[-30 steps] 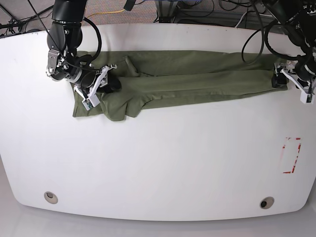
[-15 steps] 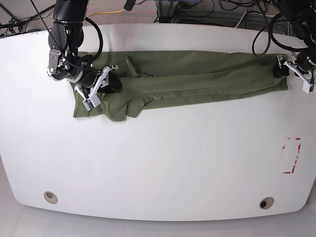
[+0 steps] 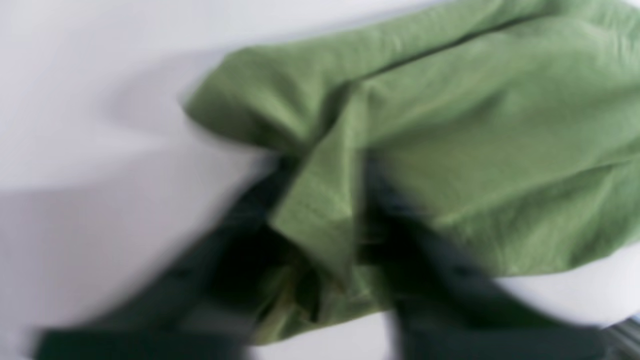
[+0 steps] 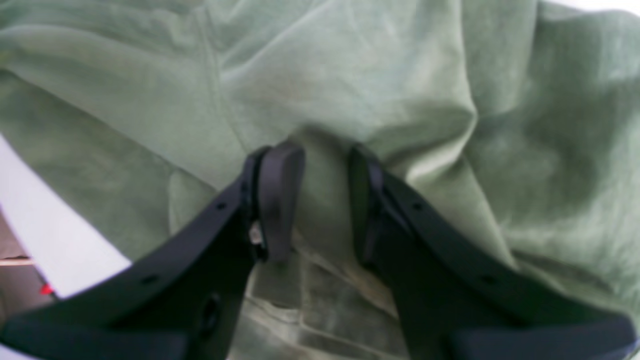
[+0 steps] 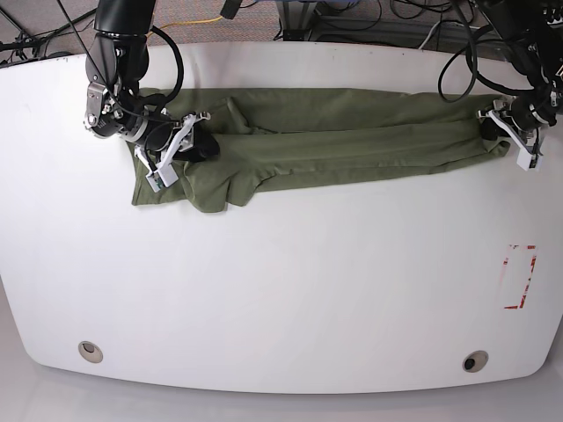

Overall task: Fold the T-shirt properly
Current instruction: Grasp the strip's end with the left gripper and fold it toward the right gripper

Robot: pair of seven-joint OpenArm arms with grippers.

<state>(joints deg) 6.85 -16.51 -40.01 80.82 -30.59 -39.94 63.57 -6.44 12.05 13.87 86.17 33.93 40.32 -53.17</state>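
Observation:
The olive-green T-shirt (image 5: pixel 334 141) lies folded into a long band across the far part of the white table (image 5: pixel 281 290). My right gripper (image 5: pixel 192 146) is at the shirt's left end, and in the right wrist view its black fingers (image 4: pixel 277 200) are shut on a raised ridge of the fabric (image 4: pixel 325 90). My left gripper (image 5: pixel 498 130) is at the shirt's right end. The left wrist view is blurred, but a hemmed fold of the shirt (image 3: pixel 320 220) sits pinched between its dark fingers (image 3: pixel 430 260).
A red-marked rectangle (image 5: pixel 519 277) is on the table at the right. Two round holes (image 5: pixel 90 351) (image 5: pixel 475 360) sit near the front edge. Cables (image 5: pixel 352 18) run behind the table's far edge.
My left gripper has moved down and then inward, pulling the shirt's right end a little toward the middle. My right gripper has stayed almost in place with its fold.

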